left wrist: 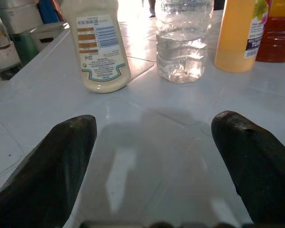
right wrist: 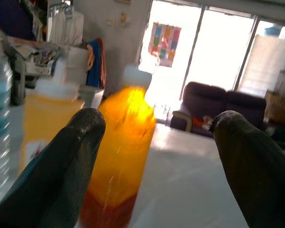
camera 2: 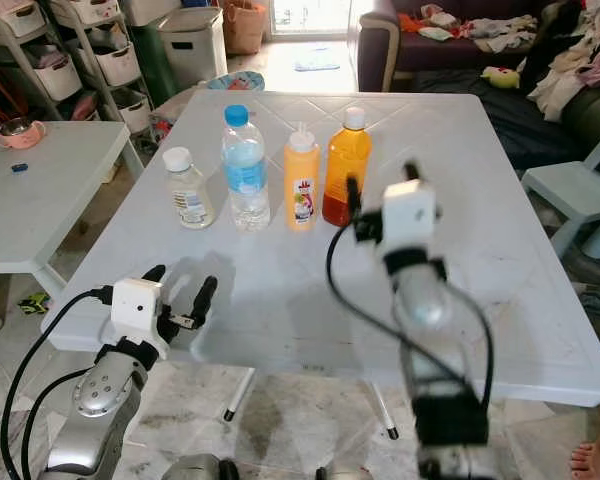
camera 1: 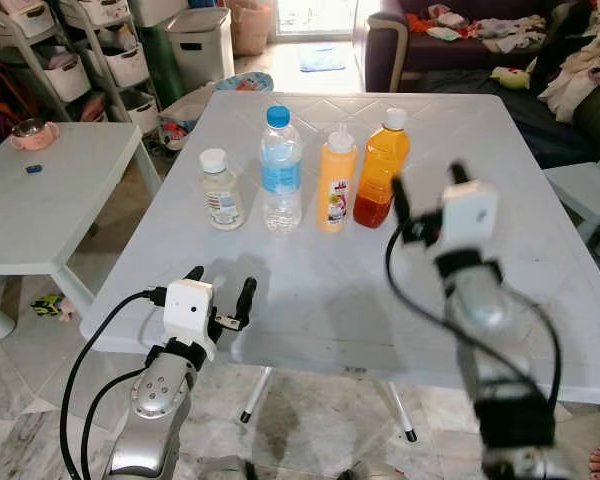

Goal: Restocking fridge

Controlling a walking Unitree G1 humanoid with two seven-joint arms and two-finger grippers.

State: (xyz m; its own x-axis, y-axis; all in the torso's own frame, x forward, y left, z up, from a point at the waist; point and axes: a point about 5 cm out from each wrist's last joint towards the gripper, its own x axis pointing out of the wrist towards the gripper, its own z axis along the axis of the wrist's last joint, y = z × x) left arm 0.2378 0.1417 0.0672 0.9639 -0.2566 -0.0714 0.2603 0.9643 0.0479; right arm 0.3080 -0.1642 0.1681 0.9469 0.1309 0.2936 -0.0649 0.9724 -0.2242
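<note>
Approaching orange bottle (camera 1: 382,168), upright at right end of four-bottle row on desk (camera 1: 540,250) | right end effector (camera 1: 427,196) fingers spread, raised just beside it, bottle ahead-left | left end effector (camera 1: 220,292) spread, low at near edge, farther off

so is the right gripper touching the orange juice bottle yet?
Apart. In the right wrist view the right gripper is open, its fingers short of the orange juice bottle, with the table visible between.

On the white square plastic table (camera 1: 310,290) we see a row: left of the clear blue-capped water bottle (camera 1: 281,170) the small cream-filled jar (camera 1: 220,189); right, the orange squeeze bottle (camera 1: 337,179), then the amber juice bottle (camera 1: 382,168).
</note>
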